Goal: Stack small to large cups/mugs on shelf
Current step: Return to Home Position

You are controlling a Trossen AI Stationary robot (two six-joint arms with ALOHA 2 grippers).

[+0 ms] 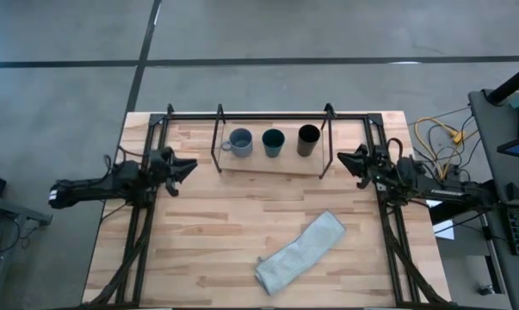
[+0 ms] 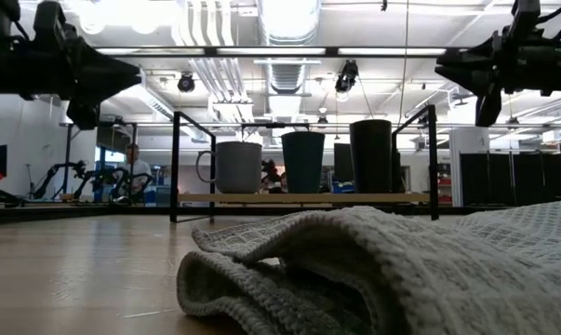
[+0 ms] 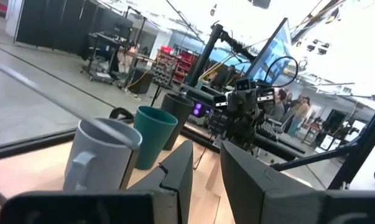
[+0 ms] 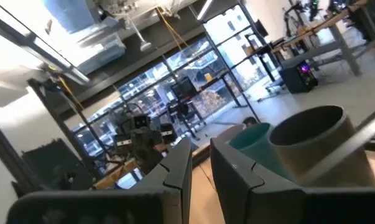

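High view: your left end effector (image 1: 191, 164) and right end effector (image 1: 341, 158), slightly parted, flank the shelf (image 1: 269, 165), so swinging inward could clip it.

A grey concrete floor (image 1: 285, 34), crossed by dark seams, surrounds the light slatted wooden desk (image 1: 225, 224). Overhead run white round ducts (image 2: 285, 74) and bright strip lights (image 2: 261, 51). A tall black-framed glass wall (image 4: 218, 68) and dark partition panels (image 3: 50, 22) stand beyond the desk.
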